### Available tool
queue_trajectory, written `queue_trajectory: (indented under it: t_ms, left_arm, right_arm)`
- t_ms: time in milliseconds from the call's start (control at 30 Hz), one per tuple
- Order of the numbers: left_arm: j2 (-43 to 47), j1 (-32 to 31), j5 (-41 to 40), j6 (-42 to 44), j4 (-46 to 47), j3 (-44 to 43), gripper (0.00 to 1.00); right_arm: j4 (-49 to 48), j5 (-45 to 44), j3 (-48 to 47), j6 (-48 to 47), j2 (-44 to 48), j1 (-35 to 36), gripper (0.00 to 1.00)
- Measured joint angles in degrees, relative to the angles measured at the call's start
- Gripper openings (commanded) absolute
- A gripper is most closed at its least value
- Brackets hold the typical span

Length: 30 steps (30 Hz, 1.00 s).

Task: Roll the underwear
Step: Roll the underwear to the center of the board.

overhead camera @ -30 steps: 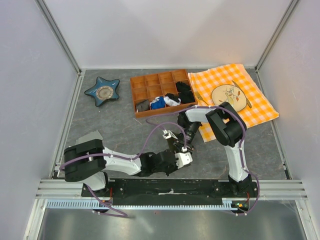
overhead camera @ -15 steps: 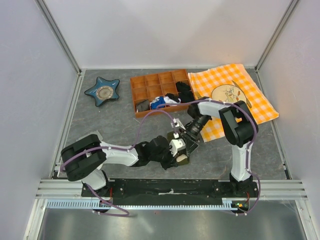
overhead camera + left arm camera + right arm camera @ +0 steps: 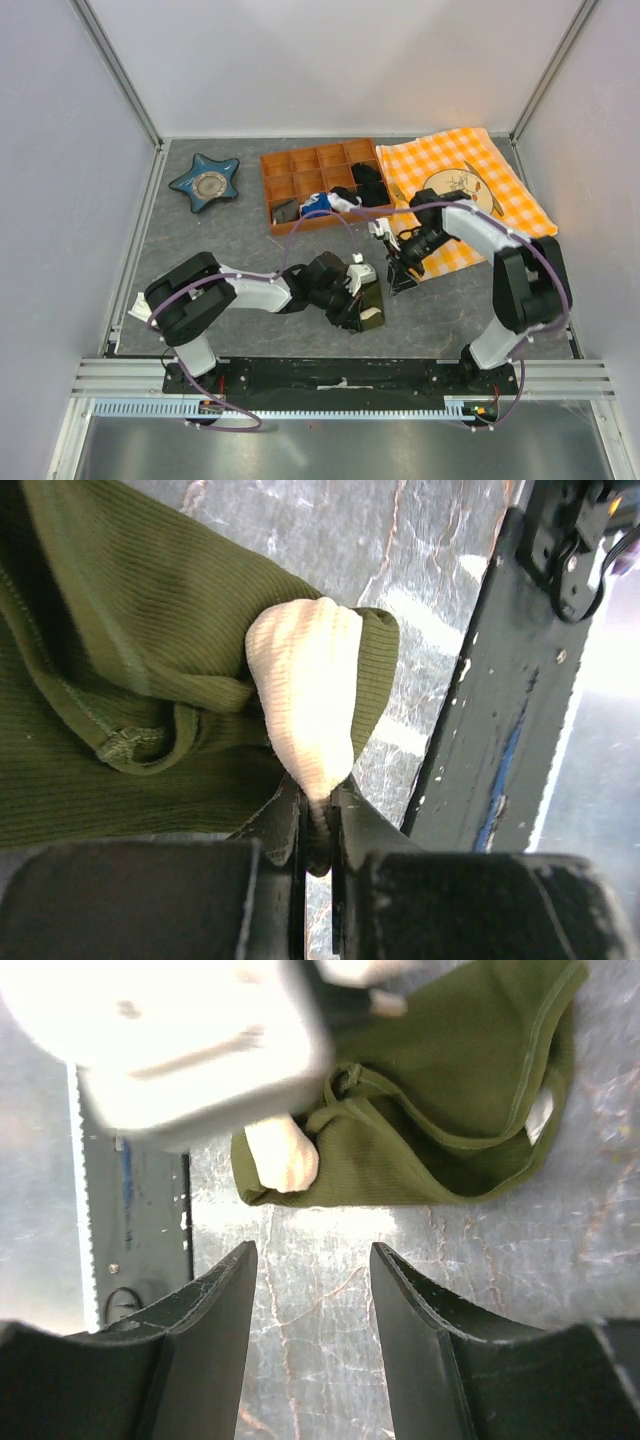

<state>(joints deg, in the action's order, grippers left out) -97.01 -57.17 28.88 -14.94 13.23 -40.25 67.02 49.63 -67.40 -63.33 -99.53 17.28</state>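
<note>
Olive-green ribbed cloth underwear [image 3: 420,1130] with a cream lining patch, bunched on the grey marbled table [image 3: 480,1290], patch pinched in the closed left gripper [image 3: 318,825]; right gripper [image 3: 310,1280] parted, empty, beside it.

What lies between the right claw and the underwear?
Only bare grey tabletop, as the right wrist view shows: the open right claw sits short of the underwear, with nothing between them.

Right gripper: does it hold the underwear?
No, the right gripper is open with only table between its jaws, apart from the underwear.
</note>
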Motion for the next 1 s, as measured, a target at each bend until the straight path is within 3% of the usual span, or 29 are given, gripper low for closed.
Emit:
queue_trajectory:
  t_ms: [233, 433, 667, 1000]
  left_arm:
    - [-8.4, 6.3, 12.2, -7.8, -3.2, -6.8, 0.02]
    - [-13.5, 9.4, 19.7, -14.0, -4.7, -10.1, 0.02]
    - [-14.5, 9.8, 20.6, -15.3, -7.5, -11.8, 0.02]
    - [-14.9, 9.9, 20.4, -15.6, -10.3, -13.2, 0.05]
  right_arm:
    - [-6.7, -0.4, 10.0, -3.3, 16.4, 1.8, 0.57]
    - [-15.5, -4.5, 18.8, -3.7, 22.3, 9.9, 0.58]
    - [-26.9, -13.6, 24.1, -0.8, 24.9, 20.1, 0.6]
    - [-32.8, -21.5, 25.8, 0.3, 24.6, 24.8, 0.59]
